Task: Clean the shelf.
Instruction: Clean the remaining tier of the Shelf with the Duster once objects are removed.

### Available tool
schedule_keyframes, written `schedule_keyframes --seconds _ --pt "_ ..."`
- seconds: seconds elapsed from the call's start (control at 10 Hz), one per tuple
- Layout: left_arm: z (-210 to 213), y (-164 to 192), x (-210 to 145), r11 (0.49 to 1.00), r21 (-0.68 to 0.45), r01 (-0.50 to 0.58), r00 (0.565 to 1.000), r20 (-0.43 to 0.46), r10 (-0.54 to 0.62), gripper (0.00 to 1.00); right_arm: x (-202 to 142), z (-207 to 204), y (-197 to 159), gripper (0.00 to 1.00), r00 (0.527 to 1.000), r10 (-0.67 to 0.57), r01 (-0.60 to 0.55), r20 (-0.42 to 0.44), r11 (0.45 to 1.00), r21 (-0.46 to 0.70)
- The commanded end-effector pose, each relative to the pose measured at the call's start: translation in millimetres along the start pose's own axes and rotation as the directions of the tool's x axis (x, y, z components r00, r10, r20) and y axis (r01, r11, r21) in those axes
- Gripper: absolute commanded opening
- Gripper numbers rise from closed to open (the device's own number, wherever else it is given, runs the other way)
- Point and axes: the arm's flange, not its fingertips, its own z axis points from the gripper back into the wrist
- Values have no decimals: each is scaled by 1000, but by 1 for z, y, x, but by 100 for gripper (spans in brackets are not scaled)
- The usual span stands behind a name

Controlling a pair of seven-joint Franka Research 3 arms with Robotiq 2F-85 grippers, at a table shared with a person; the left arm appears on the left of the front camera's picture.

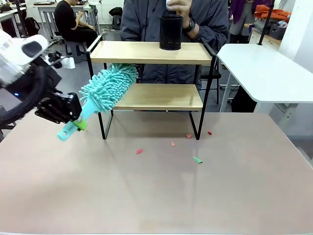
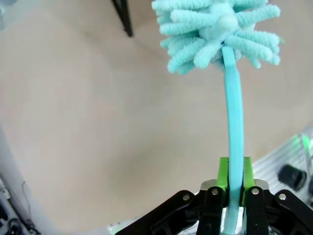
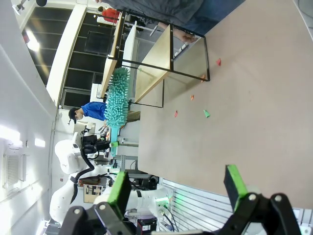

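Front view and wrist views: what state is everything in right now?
Shelf: upright on the table.
Duster: tilted, head at the shelf's left end.
Black cup: upright on the shelf.
Left end effector: shut on the duster.
Right end effector: open, holding nothing.
Paper scraps: scattered on the table.

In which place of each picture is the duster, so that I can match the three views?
Front view: duster left of centre, head at the shelf's left end, handle in the left gripper.
Left wrist view: duster head at the top, handle running down to the bottom edge.
Right wrist view: duster left of centre, upright, beside the shelf.
Shared landmark: the shelf; the left wrist view has one black leg of it.
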Motion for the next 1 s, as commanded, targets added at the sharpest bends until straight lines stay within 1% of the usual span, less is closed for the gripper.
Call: schedule_keyframes --seconds 0.0,0.2,0.3,0.5,0.9 --pt "-21 -11 15 986 148 -82 995 64 73 13 1 -2 1 100 1000 25 -26 16 999 25" --pt "-37 -21 37 952 263 -157 983 130 126 13 1 -2 1 100 1000 25 -26 16 999 25" --pt "-44 -24 48 944 286 -166 982 132 133 13 1 -2 1 100 1000 25 -26 16 999 25" --pt "-58 -24 70 934 313 -173 984 88 152 13 1 -2 1 100 1000 25 -26 16 999 25" --pt "-68 -19 102 916 347 -201 979 53 195 13 1 -2 1 100 1000 25 -26 16 999 25"
